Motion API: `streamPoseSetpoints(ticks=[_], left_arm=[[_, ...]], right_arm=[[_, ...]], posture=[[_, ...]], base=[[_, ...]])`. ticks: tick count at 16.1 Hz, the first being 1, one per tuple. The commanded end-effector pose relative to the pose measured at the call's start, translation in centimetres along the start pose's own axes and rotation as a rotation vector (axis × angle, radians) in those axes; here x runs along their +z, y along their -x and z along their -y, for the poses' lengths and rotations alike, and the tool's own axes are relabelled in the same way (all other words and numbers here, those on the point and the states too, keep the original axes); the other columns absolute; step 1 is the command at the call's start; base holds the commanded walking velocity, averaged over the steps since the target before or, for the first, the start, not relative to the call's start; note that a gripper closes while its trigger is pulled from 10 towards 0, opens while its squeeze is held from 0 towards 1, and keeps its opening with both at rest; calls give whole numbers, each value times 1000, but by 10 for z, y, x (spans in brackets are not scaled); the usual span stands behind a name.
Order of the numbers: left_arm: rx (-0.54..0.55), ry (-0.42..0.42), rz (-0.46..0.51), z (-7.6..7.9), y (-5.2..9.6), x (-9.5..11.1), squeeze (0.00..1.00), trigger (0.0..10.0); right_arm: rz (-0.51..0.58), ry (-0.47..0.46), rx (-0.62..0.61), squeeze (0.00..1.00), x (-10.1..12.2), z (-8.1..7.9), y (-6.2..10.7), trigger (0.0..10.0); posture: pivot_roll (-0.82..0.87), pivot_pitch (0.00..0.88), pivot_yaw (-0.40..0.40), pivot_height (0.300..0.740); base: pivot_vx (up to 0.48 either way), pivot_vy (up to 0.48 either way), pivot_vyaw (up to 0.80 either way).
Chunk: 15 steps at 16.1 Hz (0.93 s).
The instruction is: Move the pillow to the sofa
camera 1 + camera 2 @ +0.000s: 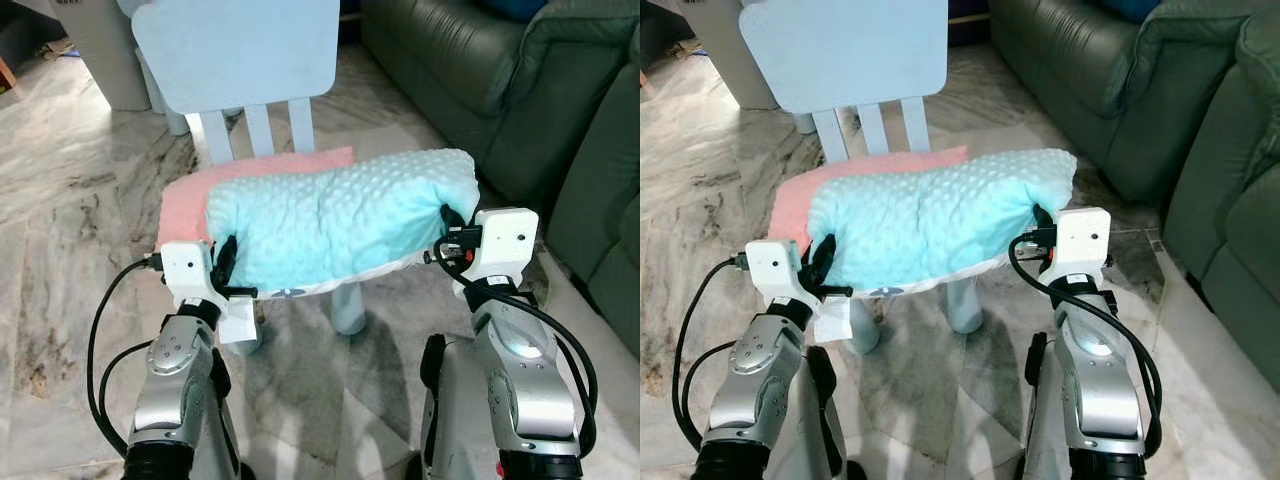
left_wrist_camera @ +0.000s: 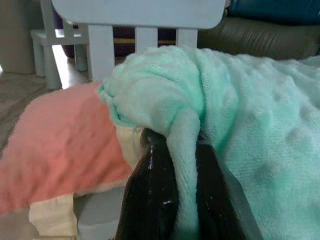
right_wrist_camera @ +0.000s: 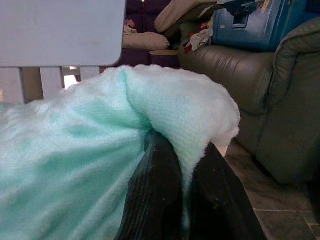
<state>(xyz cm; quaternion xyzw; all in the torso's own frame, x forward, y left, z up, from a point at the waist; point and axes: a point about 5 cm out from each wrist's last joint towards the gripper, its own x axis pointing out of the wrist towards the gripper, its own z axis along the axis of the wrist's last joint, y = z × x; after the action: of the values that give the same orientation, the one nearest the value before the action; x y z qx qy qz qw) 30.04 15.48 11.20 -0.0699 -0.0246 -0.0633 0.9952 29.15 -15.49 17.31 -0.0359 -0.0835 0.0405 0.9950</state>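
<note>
While both arms reach forward in the left eye view, a mint dotted pillow (image 1: 340,220) is held up above the seat of a pale blue child's chair (image 1: 237,50) and a pink cushion (image 1: 190,205). The left gripper (image 1: 224,268) grips the pillow's left end and the right gripper (image 1: 452,232) its right end. A dark green sofa (image 1: 520,90) stands to the right, on the marble floor (image 1: 70,240).

Seen from the left wrist, two black fingers (image 2: 150,200) pinch a fold of the mint fabric, the pink cushion beside it.

From the right wrist, the fingers (image 3: 156,195) are clamped on the pillow's corner, with the sofa beyond.
</note>
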Motion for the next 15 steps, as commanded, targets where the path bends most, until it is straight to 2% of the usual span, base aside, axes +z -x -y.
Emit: streamPoseSetpoints(ticks=[1,11,15], left_arm=[[-6,-10,3,0,-2,3,0,10000],[-16,-12,-9,3,-2,0,0,10000],[-19,-15,-12,4,-3,-1,0,10000]], right_arm=[[47,-5,4,0,12,-2,-2,10000],[39,-18,5,0,11,-2,-1,10000],[40,-20,6,0,12,-2,-1,10000]], posture=[[-208,0,90,460],[-213,0,94,595],[-216,0,95,635]], base=[[0,0,0],[0,0,0],[0,0,0]])
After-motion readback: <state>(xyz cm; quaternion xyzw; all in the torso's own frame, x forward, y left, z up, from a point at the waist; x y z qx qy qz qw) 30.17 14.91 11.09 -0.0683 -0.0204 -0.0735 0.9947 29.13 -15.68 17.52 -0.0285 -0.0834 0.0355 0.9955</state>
